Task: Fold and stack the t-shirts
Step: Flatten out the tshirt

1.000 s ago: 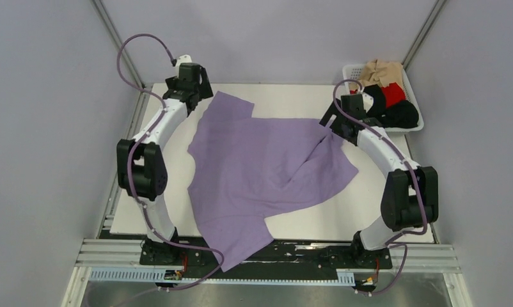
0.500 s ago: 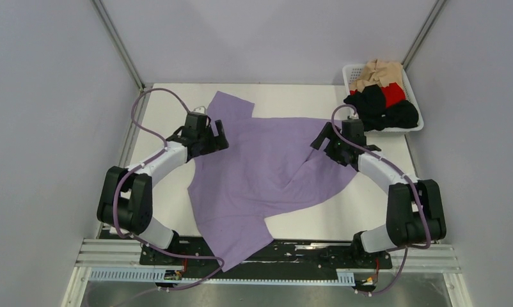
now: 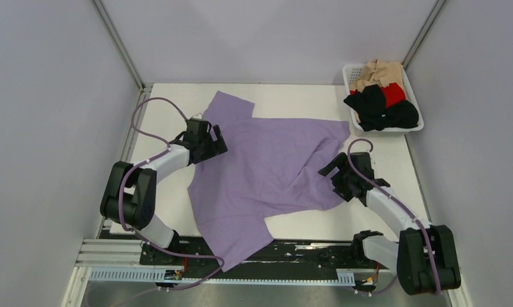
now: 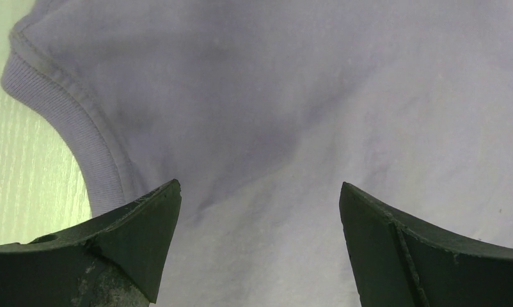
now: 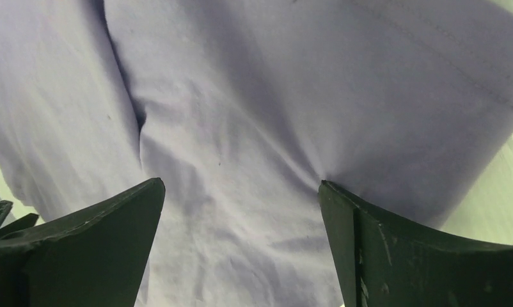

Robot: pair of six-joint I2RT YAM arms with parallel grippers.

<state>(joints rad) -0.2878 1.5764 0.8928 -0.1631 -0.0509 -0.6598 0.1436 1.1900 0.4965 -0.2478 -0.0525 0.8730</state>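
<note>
Beneath my left gripper, jaws wide apart and empty, lay the ribbed collar of the lavender purple soft cloth t-shirt. My right gripper, likewise agape, hung over its rumpled hem side. I judged this the spreading step; next, pinch both edges and pull flat.
</note>
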